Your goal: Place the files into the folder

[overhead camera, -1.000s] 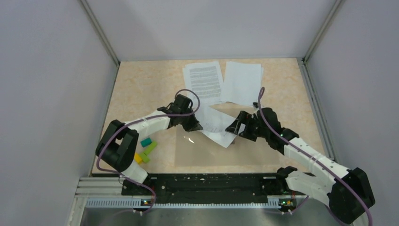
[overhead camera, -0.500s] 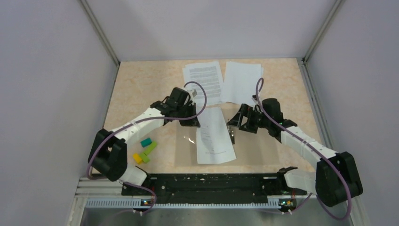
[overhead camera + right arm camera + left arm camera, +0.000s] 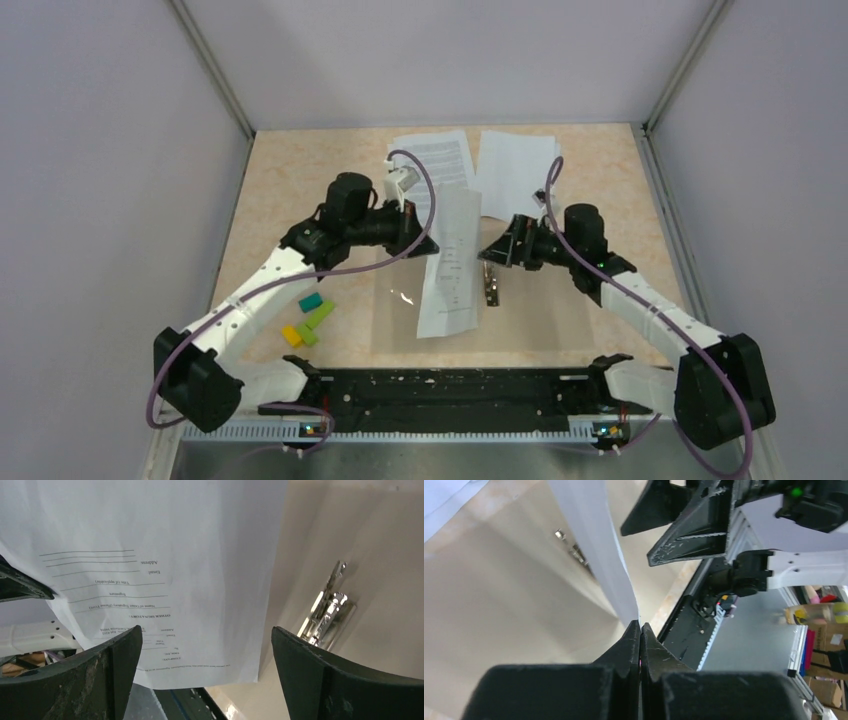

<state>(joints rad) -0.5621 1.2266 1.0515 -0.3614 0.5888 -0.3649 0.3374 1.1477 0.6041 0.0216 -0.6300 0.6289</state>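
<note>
While the left end effector pinches one edge of a printed sheet between closed jaws, that page hangs tilted above the folder. Just beside the sheet, the right end effector stands wide open over the metal clip, gripping nothing. The folder lies flat and open at the middle of the worktop's near edge. Two more files rest at the far edge, and coloured blocks sit toward the left edge.

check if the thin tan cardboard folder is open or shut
Open. The thin tan cardboard folder lies spread flat, and its silver metal clip fastener is exposed along the inside spine.
</note>
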